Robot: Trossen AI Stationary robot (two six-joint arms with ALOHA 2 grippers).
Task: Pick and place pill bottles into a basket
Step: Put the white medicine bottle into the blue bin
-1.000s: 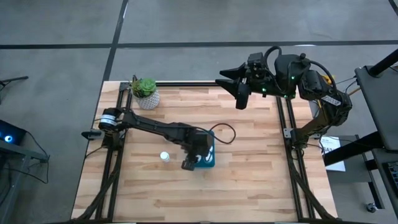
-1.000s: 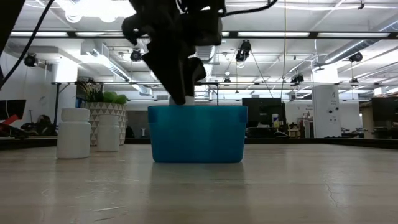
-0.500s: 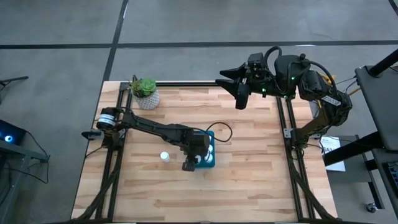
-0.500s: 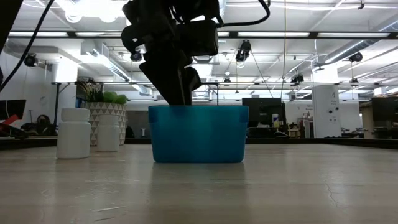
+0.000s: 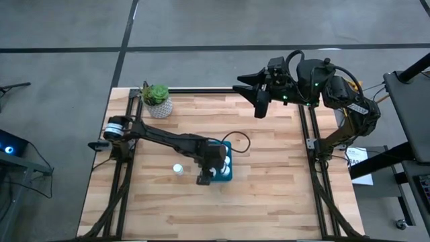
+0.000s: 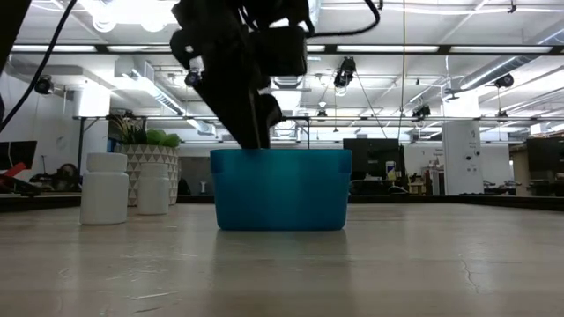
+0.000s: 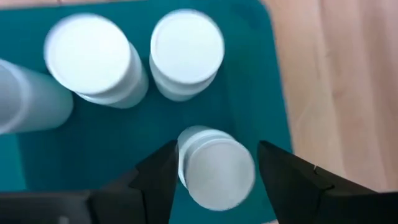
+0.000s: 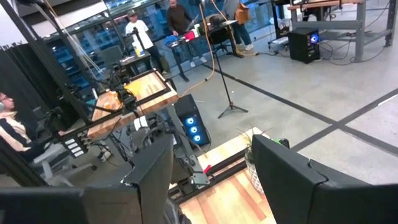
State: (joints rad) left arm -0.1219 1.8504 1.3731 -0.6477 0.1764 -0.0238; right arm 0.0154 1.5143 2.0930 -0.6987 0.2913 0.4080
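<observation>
Pill bottles stand in the basket (image 7: 261,74); one bottle (image 7: 214,174) sits between our left gripper (image 7: 214,177) fingers, whose jaws look parted clear of it, so we judge it released here. Our right gripper (image 8: 211,180) waits open, far off.

A dark gripper (image 6: 251,132) was seen lowered over the teal basket (image 6: 280,189) on the worktop (image 6: 352,264). Two pill bottles (image 6: 104,187) and a plant pot (image 6: 141,172) stood beside it.

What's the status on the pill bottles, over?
Left gripper open over basket, bottle between fingers, apparently released. Right gripper open, parked at far edge. Two bottles left on table.
</observation>
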